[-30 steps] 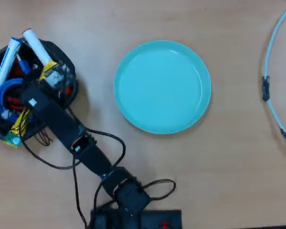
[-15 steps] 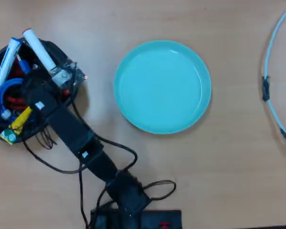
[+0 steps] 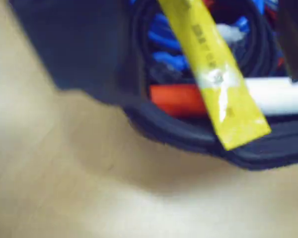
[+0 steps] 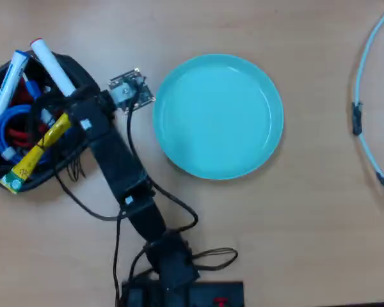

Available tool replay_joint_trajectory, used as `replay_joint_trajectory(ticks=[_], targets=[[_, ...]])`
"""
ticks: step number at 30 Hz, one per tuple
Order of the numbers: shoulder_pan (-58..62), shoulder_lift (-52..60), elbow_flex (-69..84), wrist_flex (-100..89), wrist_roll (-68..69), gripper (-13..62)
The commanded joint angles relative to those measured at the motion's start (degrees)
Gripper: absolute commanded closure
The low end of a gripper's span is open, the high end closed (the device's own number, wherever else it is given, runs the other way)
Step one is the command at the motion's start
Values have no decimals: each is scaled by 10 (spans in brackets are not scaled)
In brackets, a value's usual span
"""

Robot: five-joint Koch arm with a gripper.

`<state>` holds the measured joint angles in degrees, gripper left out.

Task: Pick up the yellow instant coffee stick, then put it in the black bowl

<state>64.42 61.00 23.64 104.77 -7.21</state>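
Gripper [image 4: 77, 109]: jaws part open, over right rim of dark rounded plastic black bowl [image 4: 83, 73]. Long flat yellow instant coffee stick [image 4: 38, 151]: in bowl, lying diagonally, green end overhanging lower-left rim, just left of gripper.

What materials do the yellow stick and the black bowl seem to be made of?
The long flat yellow coffee stick looks like glossy plastic or foil film: a bright glare spot shows on it. The dark rounded black bowl looks like smooth, fairly matte moulded plastic, though the wrist view is blurred.
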Motion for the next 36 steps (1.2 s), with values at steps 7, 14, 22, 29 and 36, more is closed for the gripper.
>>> replay_joint_trajectory(ticks=[7, 14, 22, 29, 36], targets=[[76, 87, 89, 34, -2, 187], [119, 134, 171, 23, -3, 185], [140, 228, 371, -93, -2, 180], [157, 391, 596, -221, 4, 182], [185, 501, 789, -348, 21, 183]])
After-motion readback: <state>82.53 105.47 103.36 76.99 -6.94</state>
